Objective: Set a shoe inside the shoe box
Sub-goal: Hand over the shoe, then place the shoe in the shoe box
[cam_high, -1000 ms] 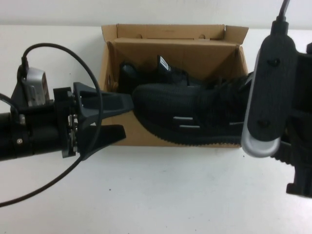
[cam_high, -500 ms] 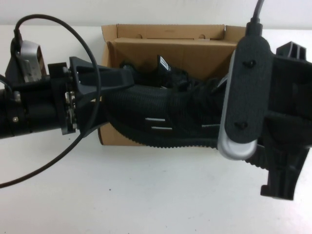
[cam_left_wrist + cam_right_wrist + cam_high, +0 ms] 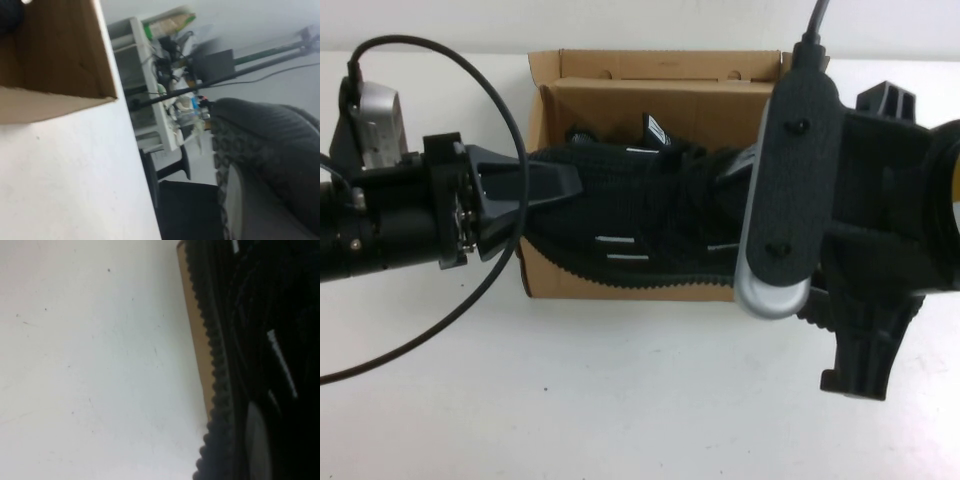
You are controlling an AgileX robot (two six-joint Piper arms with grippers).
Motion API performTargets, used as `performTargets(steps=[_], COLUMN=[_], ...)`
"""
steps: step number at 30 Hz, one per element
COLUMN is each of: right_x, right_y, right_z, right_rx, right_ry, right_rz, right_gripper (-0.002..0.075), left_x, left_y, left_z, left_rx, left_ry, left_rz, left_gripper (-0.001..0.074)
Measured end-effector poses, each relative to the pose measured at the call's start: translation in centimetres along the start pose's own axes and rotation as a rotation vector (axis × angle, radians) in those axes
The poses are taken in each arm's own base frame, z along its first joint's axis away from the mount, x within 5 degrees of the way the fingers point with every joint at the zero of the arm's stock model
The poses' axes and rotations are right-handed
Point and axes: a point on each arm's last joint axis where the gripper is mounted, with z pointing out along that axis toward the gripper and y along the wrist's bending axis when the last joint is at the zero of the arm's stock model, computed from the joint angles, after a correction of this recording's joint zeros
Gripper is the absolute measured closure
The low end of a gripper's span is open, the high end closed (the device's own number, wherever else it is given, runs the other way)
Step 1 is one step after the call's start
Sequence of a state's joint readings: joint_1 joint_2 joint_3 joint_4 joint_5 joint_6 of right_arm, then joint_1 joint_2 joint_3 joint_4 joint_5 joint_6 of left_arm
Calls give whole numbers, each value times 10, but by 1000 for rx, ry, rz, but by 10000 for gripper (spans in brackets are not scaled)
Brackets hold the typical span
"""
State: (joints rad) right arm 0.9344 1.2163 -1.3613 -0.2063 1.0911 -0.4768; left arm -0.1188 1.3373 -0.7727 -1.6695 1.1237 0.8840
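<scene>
Black and laced, the shoe (image 3: 650,235) lies lengthwise over the open top of the shoe box (image 3: 670,85), its toothed sole edge running along the box's near wall and its short white dashes facing the camera in the high view. Its toe end points toward the robot's left, where the left gripper (image 3: 545,195) meets it; the upper finger (image 3: 535,180) reaches to the toe, and the fingers are clamped on the toe. The heel end disappears behind the right arm's wrist camera housing (image 3: 788,190), and the right gripper (image 3: 865,330) sits at the box's right end, above the white tabletop (image 3: 620,400); its fingers cannot be made out. Deeper inside the box, behind the held shoe, a second black shoe (image 3: 655,135) shows a white-striped pull tab. The right wrist view shows the ribbed sole (image 3: 217,370) just beside the cardboard edge (image 3: 195,330), with bare tabletop next to it. The left wrist view shows a corner of the box (image 3: 60,60) on the tabletop and, close to the lens, a dark textured surface (image 3: 270,150) that I cannot identify for certain.
</scene>
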Motion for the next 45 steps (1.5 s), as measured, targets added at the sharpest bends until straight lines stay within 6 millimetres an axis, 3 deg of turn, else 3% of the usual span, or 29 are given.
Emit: performTargets(steps=[8, 11, 15, 18, 20, 24, 31, 34, 38, 45], right_x=[-2, -2, -2, -2, -3, 0, 18, 22, 23, 10], right_y=[0, 1, 1, 2, 1, -2, -9, -9, -5, -2], right_z=[0, 0, 0, -3, -12, -40, -82, -81, -66, -40], right_rx=[-5, -8, -12, -27, -32, -3, 100, 106, 58, -47], right_ry=[-17, -23, -22, -15, -34, -102, -206, -227, -230, -252], right_rz=[6, 9, 45, 79, 113, 273, 766, 1038, 1339, 1605], right_gripper=[698, 559, 245, 110, 76, 54, 49, 50, 77, 205], left_x=[0, 0, 1, 2, 1, 0, -6, -9, -14, -15], left_y=[1, 1, 2, 3, 3, 5, 12, 14, 10, 8], left_z=[0, 0, 0, 0, 0, 0, -1, -1, -1, -1], left_rx=[-7, -10, -14, -22, -28, -48, -127, -157, -162, -158], left_ry=[-1, 3, 17, 21, 15, 0, -57, -79, -91, -89], left_rz=[19, 21, 40, 56, 60, 67, 100, 134, 186, 231], left_gripper=[599, 600, 600, 600, 600, 600, 600, 600, 600, 601])
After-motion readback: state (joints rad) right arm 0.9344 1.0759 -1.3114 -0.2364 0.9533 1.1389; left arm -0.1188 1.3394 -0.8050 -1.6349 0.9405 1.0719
